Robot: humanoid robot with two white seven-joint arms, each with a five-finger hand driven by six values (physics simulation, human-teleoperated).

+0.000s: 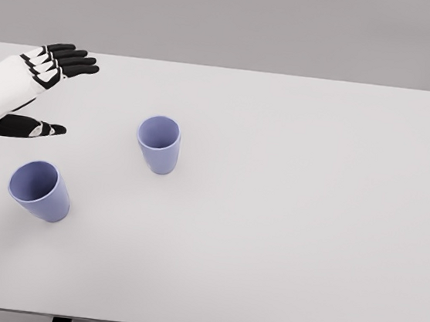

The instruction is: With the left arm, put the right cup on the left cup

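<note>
**Q.** What does the view show, from the largest item down?

**A.** A white table (286,216) fills the frame. On it stand two lilac cups, both upright and mouth up. The right cup (159,144) sits left of the table's middle; the left cup (39,189) stands nearer the front edge, well apart from it. The left hand (40,91) enters at the upper left, above the far-left part of the table. Its fingers (67,60) are stretched out and spread from the thumb (36,128), and it holds nothing. The right arm is not in view.

**Q.** Which step is in hand, and how is it best done?

**A.** Judging from the layout, the reach to the right cup is in hand; no grasp has been made. The open span between fingers and thumb already faces the cup, so the hand should likely travel sideways to bracket the wall, fingers behind and thumb in front, and close at mid-height rather than at the rim. A grip too low would probably block the cup from nesting. After lifting clear of the table, the cup should be kept upright and centred over the left cup's mouth before lowering.
</note>
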